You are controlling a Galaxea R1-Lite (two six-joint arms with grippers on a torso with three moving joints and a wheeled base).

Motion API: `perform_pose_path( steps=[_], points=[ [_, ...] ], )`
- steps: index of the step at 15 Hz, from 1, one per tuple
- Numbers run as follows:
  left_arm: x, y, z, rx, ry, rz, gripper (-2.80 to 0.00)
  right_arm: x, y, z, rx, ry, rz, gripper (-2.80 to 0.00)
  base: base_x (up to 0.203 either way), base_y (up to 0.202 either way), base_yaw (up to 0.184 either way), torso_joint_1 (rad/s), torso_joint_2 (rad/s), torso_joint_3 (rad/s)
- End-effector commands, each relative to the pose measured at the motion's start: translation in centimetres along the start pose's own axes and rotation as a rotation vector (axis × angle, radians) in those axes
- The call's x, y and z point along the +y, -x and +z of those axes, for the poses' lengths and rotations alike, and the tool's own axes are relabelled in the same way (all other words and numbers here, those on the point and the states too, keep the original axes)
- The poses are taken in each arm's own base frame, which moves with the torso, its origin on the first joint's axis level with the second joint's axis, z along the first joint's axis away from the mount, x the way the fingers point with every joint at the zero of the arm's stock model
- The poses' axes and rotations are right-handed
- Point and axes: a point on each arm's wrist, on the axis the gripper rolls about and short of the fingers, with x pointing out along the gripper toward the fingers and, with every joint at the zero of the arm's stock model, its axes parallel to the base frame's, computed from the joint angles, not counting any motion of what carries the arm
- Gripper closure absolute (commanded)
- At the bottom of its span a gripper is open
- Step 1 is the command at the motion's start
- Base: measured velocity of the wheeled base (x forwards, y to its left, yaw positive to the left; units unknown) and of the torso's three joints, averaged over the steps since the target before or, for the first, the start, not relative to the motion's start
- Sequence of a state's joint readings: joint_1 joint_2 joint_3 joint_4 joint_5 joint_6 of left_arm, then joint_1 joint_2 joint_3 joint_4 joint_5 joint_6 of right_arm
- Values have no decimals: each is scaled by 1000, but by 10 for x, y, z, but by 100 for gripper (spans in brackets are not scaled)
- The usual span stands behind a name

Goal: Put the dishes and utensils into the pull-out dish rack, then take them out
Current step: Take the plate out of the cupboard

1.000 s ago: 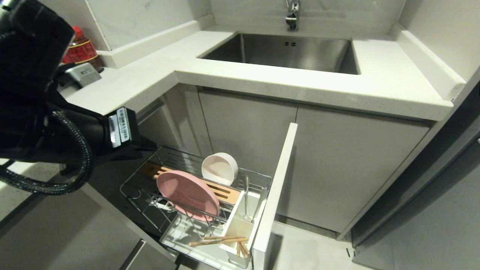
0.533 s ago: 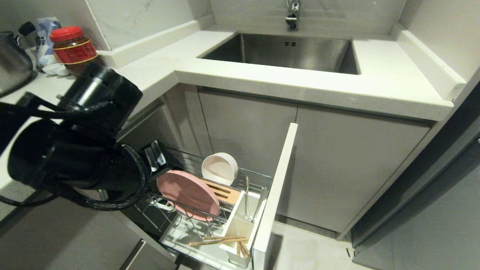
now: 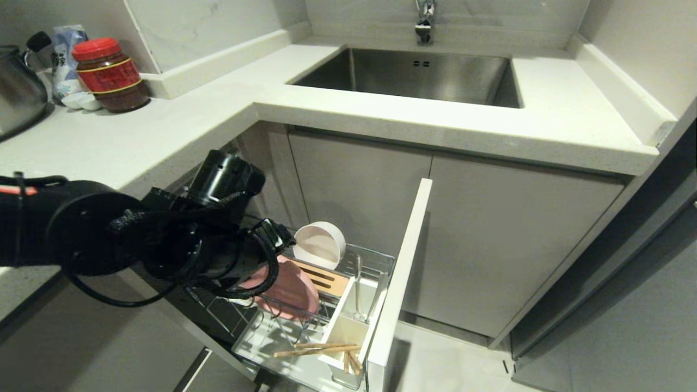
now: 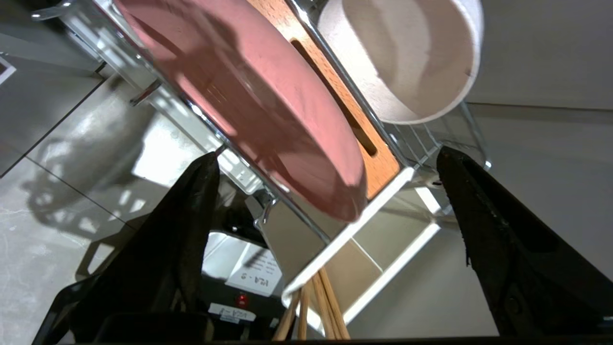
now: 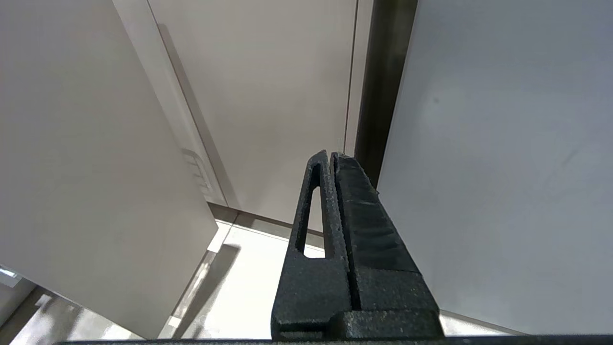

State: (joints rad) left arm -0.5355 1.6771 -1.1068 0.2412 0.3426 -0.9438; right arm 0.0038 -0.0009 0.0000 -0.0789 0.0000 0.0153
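So the counter (image 3: 179,122) wraps around in an L with a steel sink (image 3: 414,73) sunk into the far run, and a red-lidded jar (image 3: 109,73) sits way off on the left end beside the edge of a steel kettle (image 3: 19,98). Below it the pull-out dish rack (image 3: 370,261) is slid out from the cabinets, white front panel (image 3: 400,272) sticking toward the camera. Left arm comes in from the left side of the head view and covers a good chunk of the rack's back end.

Inside the rack: the pink plate (image 3: 294,286) stands tilted in the wire slots, leaning across the slotted wooden strip (image 3: 326,280). The cream bowl (image 3: 320,244) is on its side just behind the plate, mouth facing out, up against the back wire. The white cutlery box (image 3: 348,326) sits at the front next to the panel, with the chopsticks (image 3: 316,349) lying across its near corner and some thin metal cutlery (image 3: 358,294) standing in the far compartment.

Left claw (image 4: 325,158) is spread wide, nothing in it. In the wrist view the plate's rim sits between the two fingers (image 4: 191,201), no contact that I can see.

Right claw (image 5: 330,158) is pressed together, empty, hanging by plain cabinet doors above the floor, out of the head view.
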Motion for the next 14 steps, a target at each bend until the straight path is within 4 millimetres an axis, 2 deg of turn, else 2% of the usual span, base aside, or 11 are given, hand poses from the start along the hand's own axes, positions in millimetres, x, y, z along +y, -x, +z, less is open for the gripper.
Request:
perform_pose_path(
  steps=[1,3,4,12,14],
  points=[
    [-2,-23,-7,22,-6,34,-280,0,-2,-7,26,0,0,0,0,0,0,0,0,0],
    [-2,-29,-9,28,-9,44,-280,0,-2,-7,26,0,0,0,0,0,0,0,0,0],
    [-2,-30,-10,29,-9,45,0,0,-2,-7,26,0,0,0,0,0,0,0,0,0],
    [-2,-28,-8,23,-4,42,0,0,-2,-7,26,0,0,0,0,0,0,0,0,0],
    [-2,-22,-6,14,2,29,0,0,-2,-7,26,0,0,0,0,0,0,0,0,0]
  ],
)
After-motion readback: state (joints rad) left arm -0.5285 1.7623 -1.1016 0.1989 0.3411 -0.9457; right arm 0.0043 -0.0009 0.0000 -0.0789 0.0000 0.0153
